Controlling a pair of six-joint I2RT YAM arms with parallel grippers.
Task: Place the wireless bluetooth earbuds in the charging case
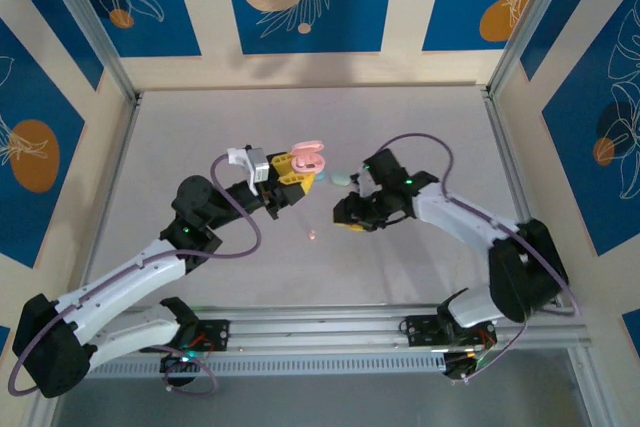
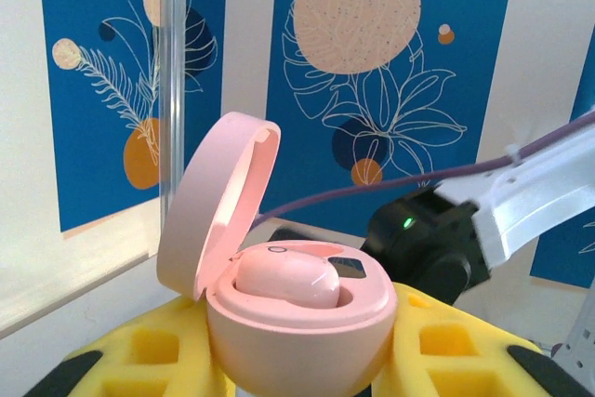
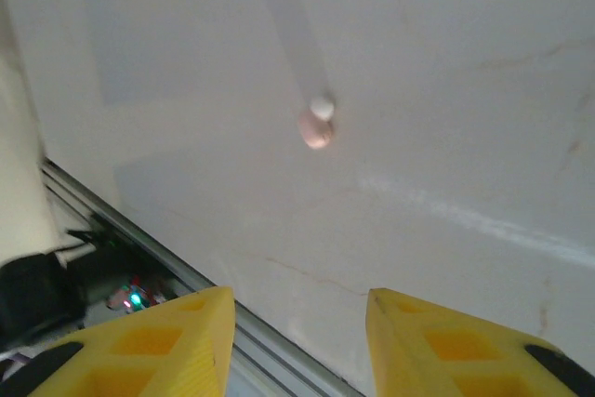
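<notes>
Left gripper [image 1: 298,169] is clamping the pink charging case [image 2: 302,337], with its yellow fingers [image 2: 139,350] pressing on both sides of the base. The lid [image 2: 209,211] is standing open, tilted up over one finger. The seated earbud [image 2: 288,281], pink, is lying inside the case between the fingers.

Right gripper [image 3: 299,341] is hovering with its fingers partly apart and nothing between them. The loose earbud [image 3: 316,127], pink, is lying on the table [image 3: 446,90] ahead of the right fingertips, roughly in line with their gap and not touching them.

A pale teal item [image 1: 343,177] is sitting on the table just past the left fingers, between the two grippers. Can't tell what it is.
</notes>
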